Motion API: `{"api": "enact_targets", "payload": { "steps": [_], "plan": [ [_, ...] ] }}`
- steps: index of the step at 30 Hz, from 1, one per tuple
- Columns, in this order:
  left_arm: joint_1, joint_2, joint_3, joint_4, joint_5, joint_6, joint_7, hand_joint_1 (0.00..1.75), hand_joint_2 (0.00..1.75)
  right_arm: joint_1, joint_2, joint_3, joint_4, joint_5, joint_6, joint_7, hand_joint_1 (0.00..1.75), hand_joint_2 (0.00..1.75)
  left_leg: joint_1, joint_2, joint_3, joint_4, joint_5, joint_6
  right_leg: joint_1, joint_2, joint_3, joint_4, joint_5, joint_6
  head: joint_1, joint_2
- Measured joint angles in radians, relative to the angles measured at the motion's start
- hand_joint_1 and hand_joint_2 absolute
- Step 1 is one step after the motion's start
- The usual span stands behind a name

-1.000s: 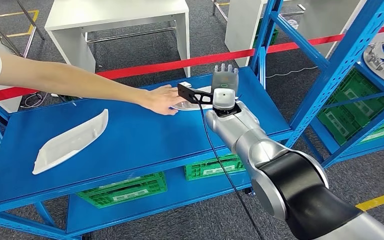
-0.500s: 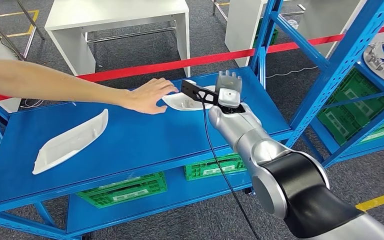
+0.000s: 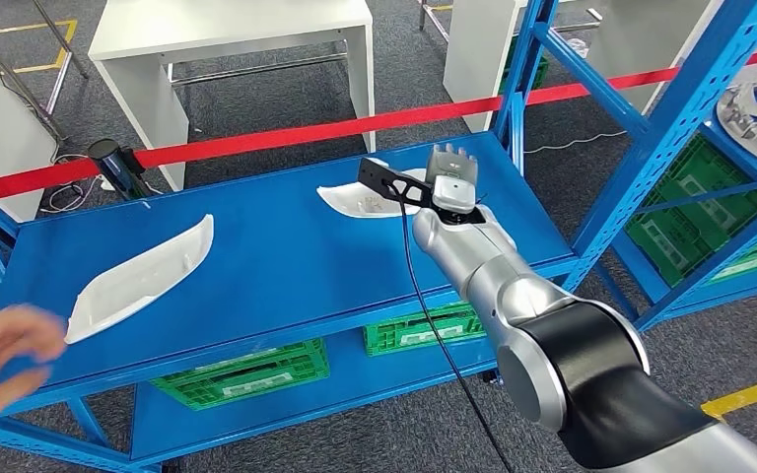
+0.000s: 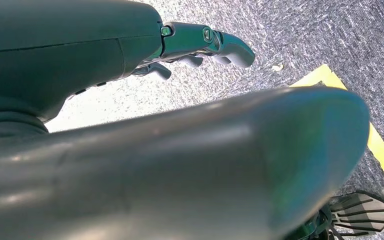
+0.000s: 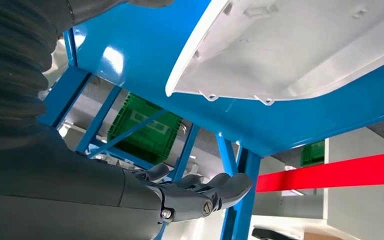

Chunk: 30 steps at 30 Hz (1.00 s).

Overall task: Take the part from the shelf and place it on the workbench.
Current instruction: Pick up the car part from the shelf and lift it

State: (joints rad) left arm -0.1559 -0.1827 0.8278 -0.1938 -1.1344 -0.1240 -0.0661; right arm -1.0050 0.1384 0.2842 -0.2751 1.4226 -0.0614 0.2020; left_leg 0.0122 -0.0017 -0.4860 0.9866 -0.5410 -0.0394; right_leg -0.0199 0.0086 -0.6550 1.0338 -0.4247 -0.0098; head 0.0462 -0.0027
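Observation:
A small curved white part point(image 3: 360, 202) lies on the blue shelf point(image 3: 276, 261) near its back right. My right hand point(image 3: 450, 173) hovers just to the right of it, fingers stretched out and holding nothing. The right wrist view shows the white part point(image 5: 300, 50) close by my right hand point(image 5: 195, 192), which does not touch it. A longer white part point(image 3: 138, 279) rests at the shelf's left side. My left hand point(image 4: 205, 45) hangs over the grey floor with nothing in it.
A person's blurred hand point(image 3: 5, 365) is at the shelf's front left corner. A white table point(image 3: 227, 30) stands behind a red barrier tape point(image 3: 355, 123). Blue shelf posts point(image 3: 670, 128) rise to the right. Green crates point(image 3: 246, 374) sit on the lower level.
The person's arm has drawn back from the small white part to the lower left of the picture. My right hand has barely shifted beside the part.

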Motion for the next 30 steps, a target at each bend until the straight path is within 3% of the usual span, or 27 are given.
{"api": "enact_targets", "payload": {
  "steps": [30],
  "plan": [
    [0.005,0.000,0.000,0.000,0.008,0.000,-0.008,0.00,0.00,0.046,0.020,-0.035,0.000,-0.012,-0.002,-0.039,0.00,1.75,0.000,0.000,-0.007,0.000,0.000,0.000,0.000,0.000,0.000,0.000,0.000,0.000,0.000,0.000]
  ]
}}
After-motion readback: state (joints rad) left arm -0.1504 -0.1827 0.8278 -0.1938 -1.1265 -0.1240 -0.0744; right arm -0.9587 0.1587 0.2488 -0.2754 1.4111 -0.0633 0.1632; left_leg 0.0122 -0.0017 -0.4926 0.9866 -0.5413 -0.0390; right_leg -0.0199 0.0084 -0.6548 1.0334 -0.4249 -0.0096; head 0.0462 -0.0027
